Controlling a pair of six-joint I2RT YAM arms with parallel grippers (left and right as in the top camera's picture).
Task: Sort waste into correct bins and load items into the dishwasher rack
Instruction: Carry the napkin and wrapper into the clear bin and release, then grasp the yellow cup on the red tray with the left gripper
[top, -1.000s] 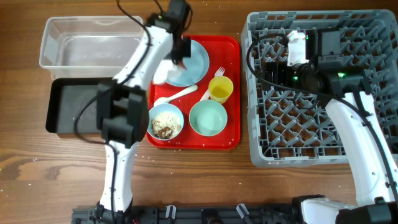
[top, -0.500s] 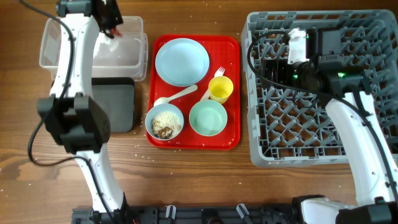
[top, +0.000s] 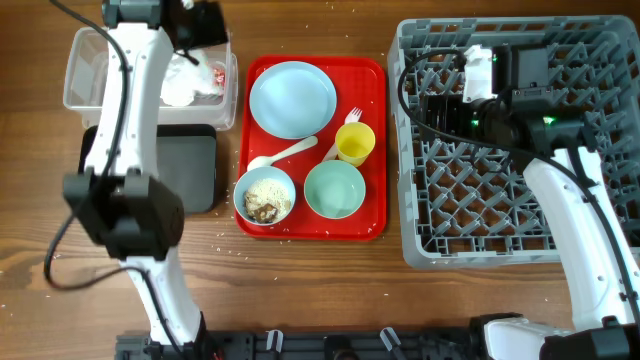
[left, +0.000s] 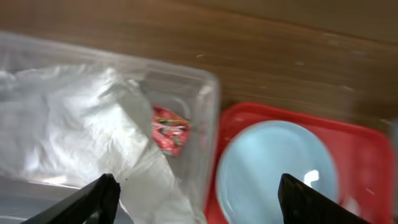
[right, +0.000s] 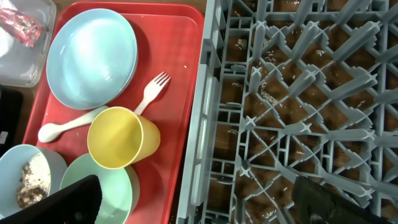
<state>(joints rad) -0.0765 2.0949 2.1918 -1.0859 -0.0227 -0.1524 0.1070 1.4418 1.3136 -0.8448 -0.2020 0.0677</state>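
Hovering, fingers spread wide, over the clear plastic tub (top: 82, 75) at 10 o'clock: left gripper (left: 196, 186). Lying inside – crumpled white napkin (left: 74, 124), crinkly red wrapper (left: 169, 129) at its 3 o'clock. Hanging likewise spread above the grey lattice rack (top: 440, 200) at 3 o'clock: right gripper (right: 198, 190).

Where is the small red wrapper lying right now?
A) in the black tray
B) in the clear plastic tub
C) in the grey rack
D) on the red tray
B: the left wrist view shows the red wrapper inside the clear tub, beside the crumpled white napkin.
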